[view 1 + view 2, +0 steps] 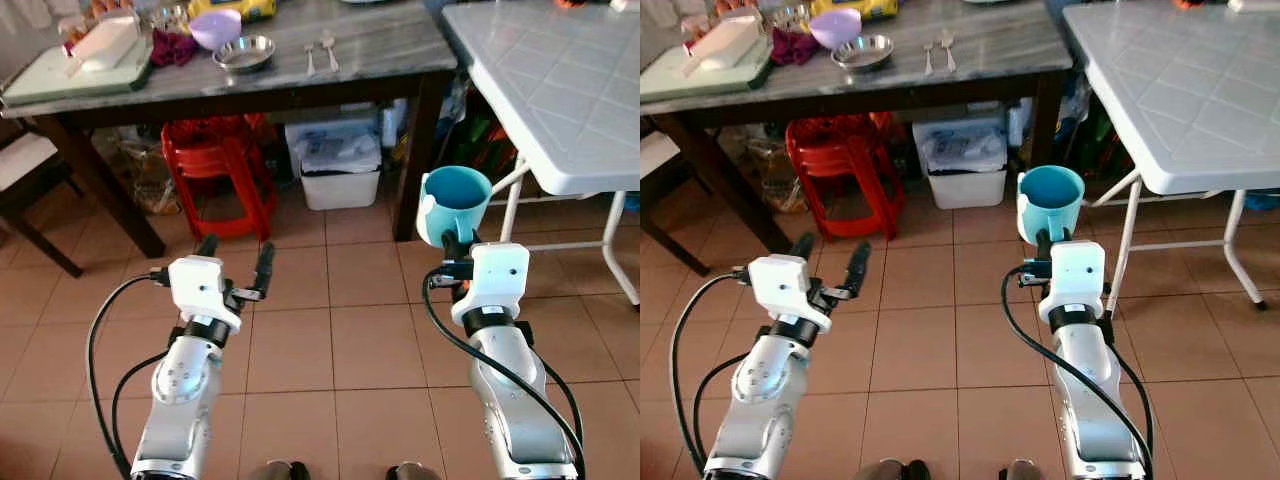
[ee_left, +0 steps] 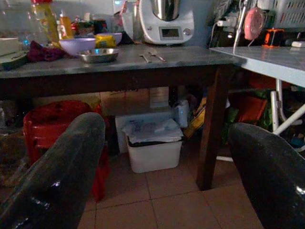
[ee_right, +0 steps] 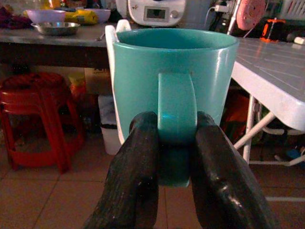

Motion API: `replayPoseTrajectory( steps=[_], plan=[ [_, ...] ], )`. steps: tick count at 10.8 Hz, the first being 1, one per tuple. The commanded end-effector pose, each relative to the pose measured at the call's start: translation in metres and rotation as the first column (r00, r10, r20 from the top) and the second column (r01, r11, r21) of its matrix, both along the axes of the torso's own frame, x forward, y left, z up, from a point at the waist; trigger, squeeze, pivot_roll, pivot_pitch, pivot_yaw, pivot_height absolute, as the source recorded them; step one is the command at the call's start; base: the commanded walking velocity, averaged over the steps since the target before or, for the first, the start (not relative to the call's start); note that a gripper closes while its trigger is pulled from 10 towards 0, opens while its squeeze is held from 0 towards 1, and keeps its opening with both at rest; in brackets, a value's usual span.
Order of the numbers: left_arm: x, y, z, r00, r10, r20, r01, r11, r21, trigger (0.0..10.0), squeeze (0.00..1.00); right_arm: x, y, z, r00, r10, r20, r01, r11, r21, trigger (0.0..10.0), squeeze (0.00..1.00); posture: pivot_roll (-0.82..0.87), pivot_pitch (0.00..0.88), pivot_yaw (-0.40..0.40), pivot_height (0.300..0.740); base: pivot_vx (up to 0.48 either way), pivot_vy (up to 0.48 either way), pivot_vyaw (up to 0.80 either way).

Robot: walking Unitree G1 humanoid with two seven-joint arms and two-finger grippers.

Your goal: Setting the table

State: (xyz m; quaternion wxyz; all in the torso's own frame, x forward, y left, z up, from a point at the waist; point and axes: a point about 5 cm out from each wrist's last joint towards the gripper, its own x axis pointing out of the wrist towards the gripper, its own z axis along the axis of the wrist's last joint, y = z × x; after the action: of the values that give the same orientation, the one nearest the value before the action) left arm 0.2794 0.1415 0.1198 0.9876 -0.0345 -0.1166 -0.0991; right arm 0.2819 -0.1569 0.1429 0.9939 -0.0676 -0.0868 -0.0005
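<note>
Far left, tray [image 1: 40,85]: pale green, on the dark marble-topped table [image 1: 380,50], bearing a white block-shaped item [image 1: 103,42]
Dark chair [image 1: 25,185]: left edge, beside the table's near-left leg
Purple cloth [image 1: 172,47]: bunched just right of the tray
Lilac bowl [image 1: 215,28]: on the table, behind and just left of the steel dish [image 1: 245,53]
Two spoons [image 1: 320,52]: side by side on the marble, right of the steel dish, near the table's front edge
Kitchen machine [image 2: 167,20]: white, at the table's far side
Under the table: red plastic stool [image 1: 215,165] to the left, white bin [image 1: 338,165] with papers on top to the right
Left gripper [image 1: 235,262]: raised over the tiled floor [image 1: 320,340], near side of the stool, fingers [image 2: 57,181] spread wide apart, nothing between them
Right gripper [image 3: 174,157]: raised over the floor, near the dark table's right leg, both fingers [image 3: 136,176] pinched onto the mug's handle
Teal mug [image 1: 455,205]: upright, mouth up, held clear of the floor, left of and about level with the white table's edge; something white showing along its left side, not identifiable
White folding table [image 1: 570,90]: far right, panelled top, metal legs, its corner close to the dark table's right end
</note>
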Motion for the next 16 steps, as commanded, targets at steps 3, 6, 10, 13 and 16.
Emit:
replayPoseTrajectory(
  steps=[3, 6, 10, 13, 16],
  plan=[
    [-0.001, 0.002, 0.003, 1.000, -0.027, 0.008, 0.027, 1.000, -0.002, 10.0, 0.00, 0.000, 0.005, 0.006, 0.999, 0.022, 0.035, -0.022, 1.000, 0.003, 10.0, 0.00, -0.08, 0.157, 0.101, 0.740, 0.444, 0.000, 0.68],
    [0.000, -0.001, 0.003, 0.999, -0.047, 0.007, 0.048, 0.999, -0.010, 10.0, 0.00, 0.001, 0.003, 0.006, 0.999, 0.012, 0.037, -0.012, 1.000, 0.002, 10.0, 0.00, -0.08, 0.154, 0.102, 0.740, 0.480, 0.000, 0.40],
    [-0.002, -0.006, 0.002, 0.997, -0.076, 0.005, 0.076, 0.997, -0.018, 10.0, 0.00, 0.002, 0.002, 0.005, 1.000, -0.004, 0.026, 0.004, 0.999, 0.033, 10.0, 0.00, -0.09, 0.157, 0.098, 0.740, 0.480, 0.000, -0.52],
    [-0.002, -0.008, 0.002, 0.996, -0.086, 0.005, 0.086, 0.996, -0.021, 10.0, 0.00, 0.001, 0.002, 0.007, 0.999, -0.006, 0.041, 0.007, 1.000, -0.016, 10.0, 0.00, -0.09, 0.158, 0.098, 0.740, 0.480, 0.000, 0.00],
    [-0.003, 0.001, 0.000, 0.999, -0.037, -0.006, 0.037, 0.999, 0.000, 10.0, 0.00, 0.000, 0.000, 0.006, 0.999, -0.013, 0.041, 0.014, 1.000, -0.020, 10.0, 0.00, -0.09, 0.159, 0.101, 0.740, 0.441, 0.000, 0.00]
  ],
)
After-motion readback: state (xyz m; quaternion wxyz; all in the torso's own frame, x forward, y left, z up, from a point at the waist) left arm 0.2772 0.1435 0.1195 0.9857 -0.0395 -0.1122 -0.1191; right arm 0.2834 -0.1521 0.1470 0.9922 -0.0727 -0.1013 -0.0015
